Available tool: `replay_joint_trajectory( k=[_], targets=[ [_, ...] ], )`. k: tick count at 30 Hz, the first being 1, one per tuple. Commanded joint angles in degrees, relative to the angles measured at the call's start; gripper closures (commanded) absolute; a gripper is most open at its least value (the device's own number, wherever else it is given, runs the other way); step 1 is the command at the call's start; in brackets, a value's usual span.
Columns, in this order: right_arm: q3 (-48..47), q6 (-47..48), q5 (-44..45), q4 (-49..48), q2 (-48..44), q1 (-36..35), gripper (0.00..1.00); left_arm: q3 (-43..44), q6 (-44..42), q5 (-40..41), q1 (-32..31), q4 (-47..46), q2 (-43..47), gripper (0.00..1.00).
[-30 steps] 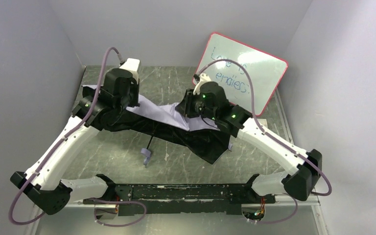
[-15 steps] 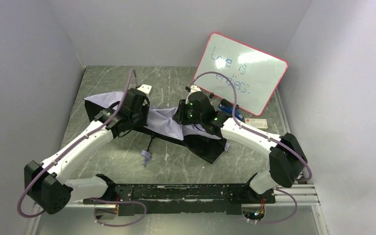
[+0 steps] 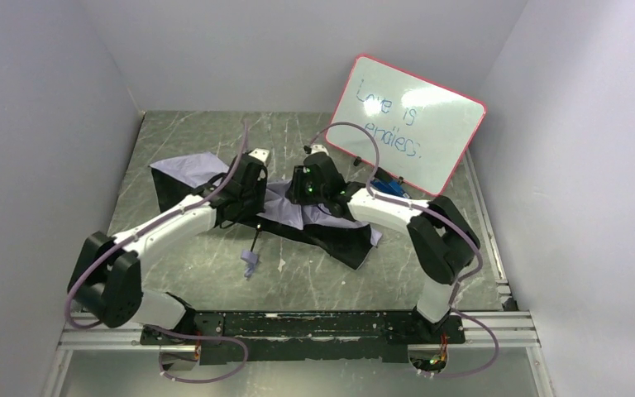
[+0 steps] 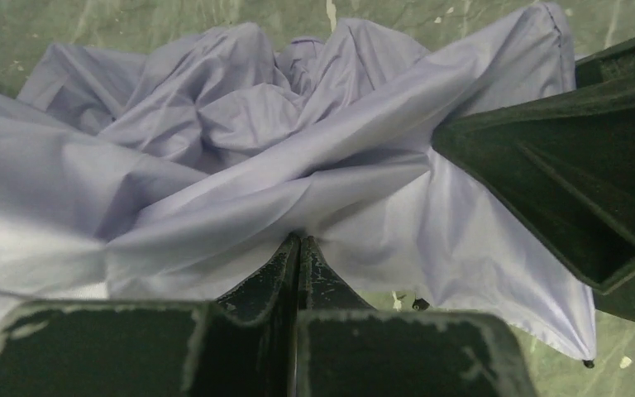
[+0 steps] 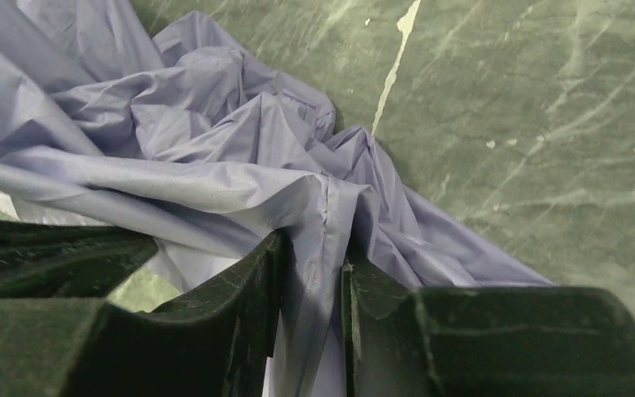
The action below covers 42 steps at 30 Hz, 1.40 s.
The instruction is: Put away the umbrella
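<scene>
Top external view showed the umbrella (image 3: 284, 208) lying half collapsed near the middle of the green marbled tabletop (image 3: 190, 273), its lavender canopy and black lining stretched from about ten o'clock to about four o'clock. Its black shaft ran out toward six o'clock and ended in the pale handle (image 3: 250, 265), which rested on the tabletop apart from both arms. The left arm (image 3: 161, 230) reached in from seven o'clock and the right arm (image 3: 390, 212) from four o'clock, their wrists close together over the bunched fabric. In the left wrist view the left jaws were clenched tight on a pinch of lavender cloth, with creases fanning away from them toward twelve o'clock. In the right wrist view the right jaws grasped a seamed fold of the same cloth, with the fabric filling the narrow gap between them. A whiteboard (image 3: 413, 124) leaned against the wall at about one o'clock.
</scene>
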State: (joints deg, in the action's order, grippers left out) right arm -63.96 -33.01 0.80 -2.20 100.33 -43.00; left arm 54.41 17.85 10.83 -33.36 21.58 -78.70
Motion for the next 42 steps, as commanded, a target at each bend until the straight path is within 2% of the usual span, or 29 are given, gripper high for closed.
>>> replay_joint_trajectory(
  k=[1,5,6,10,12,13,16,18,23,26,28,30,32,35,39,42],
  targets=[
    [-3.34,0.91,0.14,-1.94,5.73,0.68,0.67,3.19,0.11,-2.44,1.06,-4.92,-3.69,0.95],
    [-4.13,1.15,0.78,-2.55,9.86,1.09,0.66,8.95,-2.61,-0.48,2.08,0.15,-1.22,0.95],
    [-4.41,1.27,0.86,-2.52,10.54,1.31,0.65,10.30,-3.51,-0.20,2.91,1.04,0.15,0.90],
    [-5.21,1.38,0.19,-2.89,12.65,2.39,0.62,15.82,-7.11,1.75,10.32,5.05,3.44,0.55],
    [-5.88,1.55,-0.42,-2.69,13.38,2.58,0.60,17.73,-7.54,7.77,13.12,7.93,2.83,0.43],
    [-6.17,1.55,-0.52,-2.46,13.52,2.57,0.59,18.22,-7.26,10.87,14.18,9.03,2.20,0.33],
    [-6.71,1.81,-2.12,-2.05,13.57,2.59,0.57,19.15,-5.69,12.31,18.67,11.49,-0.63,0.18],
    [-7.12,2.24,-2.94,-1.53,13.36,2.57,0.55,19.12,-5.69,11.57,20.96,11.51,-2.18,0.14],
    [-7.19,3.20,-3.60,-0.64,12.88,2.58,0.53,19.47,-6.26,20.88,21.98,11.31,-5.54,0.17],
    [-6.52,3.33,-3.89,-0.74,12.20,2.61,0.53,20.23,-5.84,25.77,22.03,12.03,-8.76,0.25],
    [-6.13,3.19,-4.35,-1.00,12.00,2.58,0.53,20.01,-5.72,25.26,22.03,11.29,-11.10,0.32],
    [-5.57,2.75,-4.90,-1.50,11.76,2.62,0.53,20.51,-4.87,22.80,22.03,12.04,-14.10,0.40],
    [-5.12,2.29,-5.45,-2.09,11.60,2.60,0.52,20.16,-4.59,17.72,21.95,11.74,-16.54,0.56],
    [-4.41,1.17,-6.58,-3.19,11.50,2.58,0.53,18.05,-4.11,9.51,21.79,9.72,-18.66,0.68],
    [-3.60,-0.49,-8.82,-4.86,11.49,2.49,0.53,14.21,-2.59,0.11,19.70,5.70,-19.84,0.74],
    [-3.04,-1.62,-10.46,-6.04,11.62,2.44,0.53,12.35,-1.17,-3.64,16.05,2.69,-20.62,0.76]
  ],
)
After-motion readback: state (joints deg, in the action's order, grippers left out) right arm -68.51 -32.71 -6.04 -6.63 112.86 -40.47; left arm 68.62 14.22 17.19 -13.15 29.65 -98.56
